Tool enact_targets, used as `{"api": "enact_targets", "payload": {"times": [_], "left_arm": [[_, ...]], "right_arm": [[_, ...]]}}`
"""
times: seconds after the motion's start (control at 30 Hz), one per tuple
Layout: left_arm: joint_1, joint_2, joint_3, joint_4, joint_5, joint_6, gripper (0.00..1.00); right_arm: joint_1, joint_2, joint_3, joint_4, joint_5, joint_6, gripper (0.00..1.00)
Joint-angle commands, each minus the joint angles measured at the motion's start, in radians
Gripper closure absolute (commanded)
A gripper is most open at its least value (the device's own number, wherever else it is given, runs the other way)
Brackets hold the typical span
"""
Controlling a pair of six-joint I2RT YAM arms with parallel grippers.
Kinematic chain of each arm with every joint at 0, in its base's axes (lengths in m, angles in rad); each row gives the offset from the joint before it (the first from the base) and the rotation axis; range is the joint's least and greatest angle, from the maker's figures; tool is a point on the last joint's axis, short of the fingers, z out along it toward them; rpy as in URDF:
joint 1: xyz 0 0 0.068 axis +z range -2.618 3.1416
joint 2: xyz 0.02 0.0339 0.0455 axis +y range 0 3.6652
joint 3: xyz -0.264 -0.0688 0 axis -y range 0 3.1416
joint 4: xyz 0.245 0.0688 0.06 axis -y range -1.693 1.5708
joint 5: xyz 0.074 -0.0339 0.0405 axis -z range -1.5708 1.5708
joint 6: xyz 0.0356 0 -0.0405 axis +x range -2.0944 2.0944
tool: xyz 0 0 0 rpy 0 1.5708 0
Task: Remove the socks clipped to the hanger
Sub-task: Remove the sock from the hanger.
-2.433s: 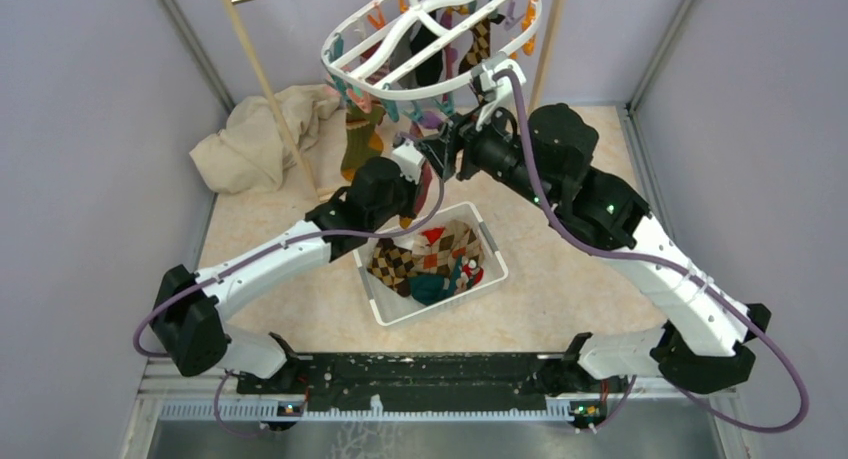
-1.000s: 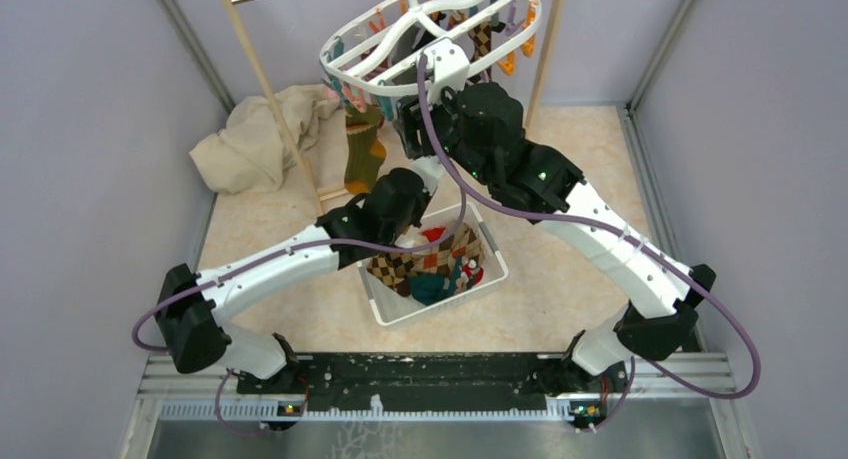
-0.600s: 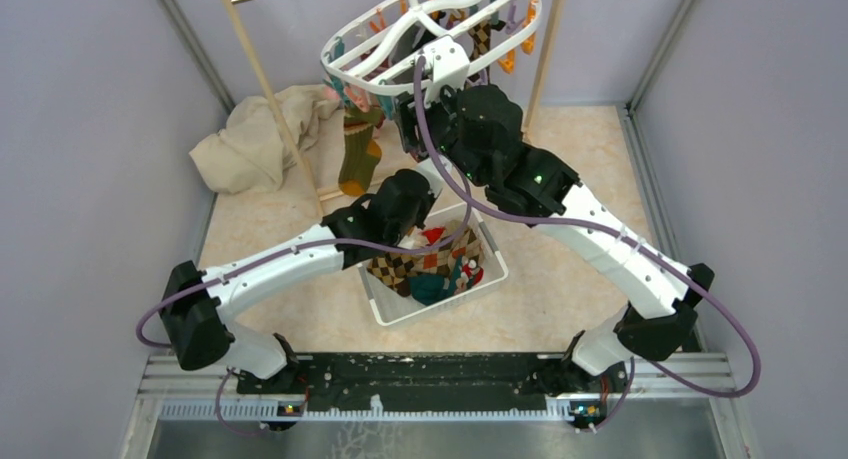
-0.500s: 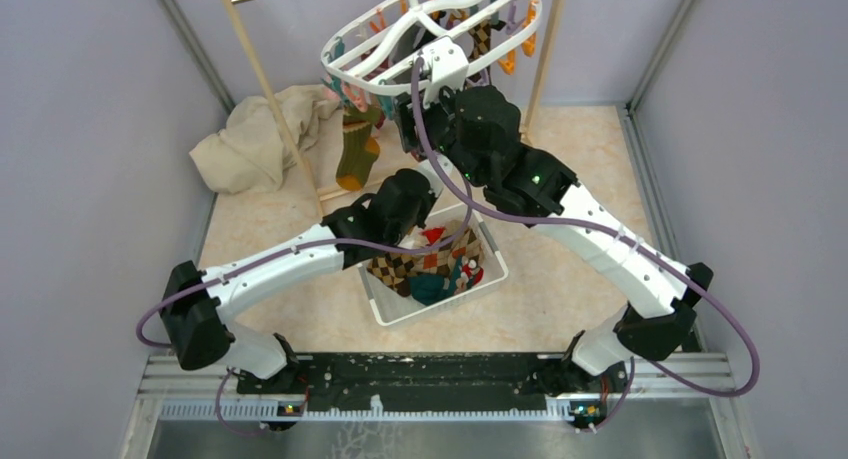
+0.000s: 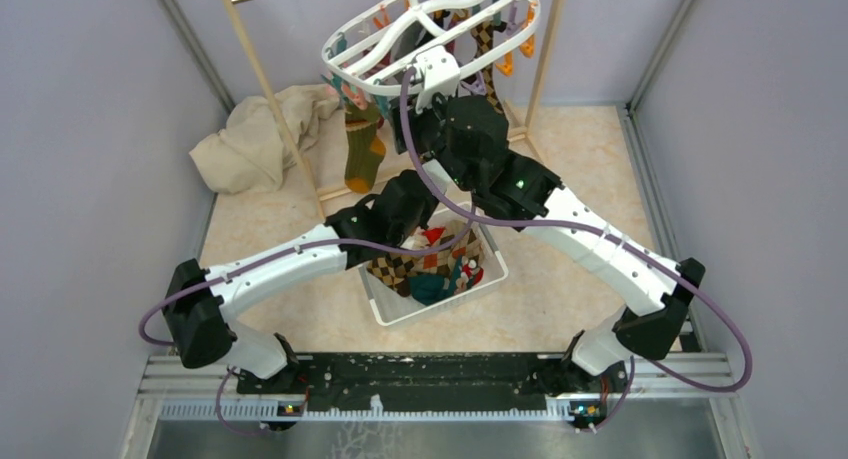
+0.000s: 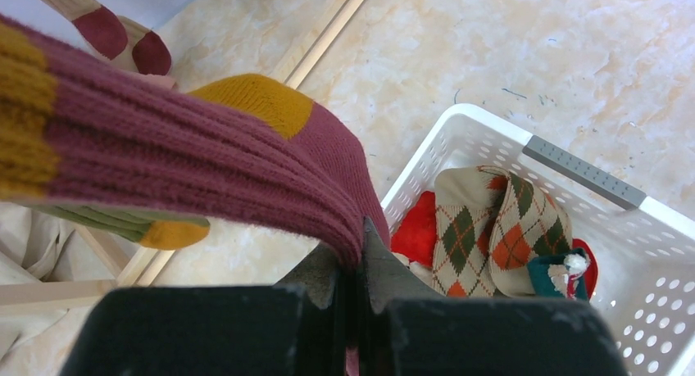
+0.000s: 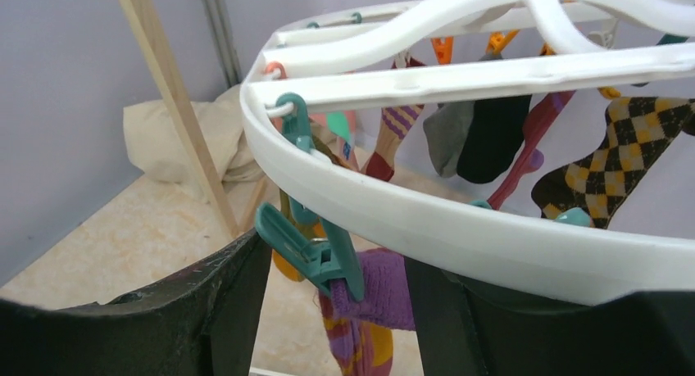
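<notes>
The white oval hanger (image 5: 430, 29) hangs at the back with several socks clipped under it. My right gripper (image 7: 332, 302) is open, one finger on each side of a teal peg (image 7: 307, 249) on the hanger's near rim (image 7: 459, 220). That peg clips a purple sock cuff (image 7: 373, 298), and maroon and yellow show below the cuff. My left gripper (image 6: 358, 253) is shut on a maroon sock with a yellow heel (image 6: 205, 159). The sock stretches up and left out of the left wrist view. A brown-yellow argyle sock (image 7: 631, 151) and dark socks (image 7: 483, 138) hang further back.
A white mesh basket (image 5: 490, 269) sits on the floor under the left wrist, holding argyle, red and teal socks (image 6: 483, 228). A green sock with an orange heel (image 5: 362, 149) hangs at the left. Wooden rack poles (image 5: 265, 84) and a beige cloth (image 5: 255, 139) stand at the back left.
My right arm has swung left along the hanger's near rim and now brackets a teal peg. My left gripper, still shut on the maroon sock, has hardly moved.
</notes>
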Motion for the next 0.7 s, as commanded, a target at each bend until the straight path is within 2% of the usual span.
{"api": "enact_targets", "payload": {"times": [0.0,0.67], "left_arm": [[-0.009,0.01,0.034,-0.003,-0.01,0.014,1.0],[-0.021,0.014,0.038,-0.006,-0.013,0.022,1.0]], "right_arm": [[0.011,-0.035,-0.042,0.133,0.005,-0.012,0.39],[0.011,-0.062,-0.103,0.246,-0.029,-0.002,0.4]]}}
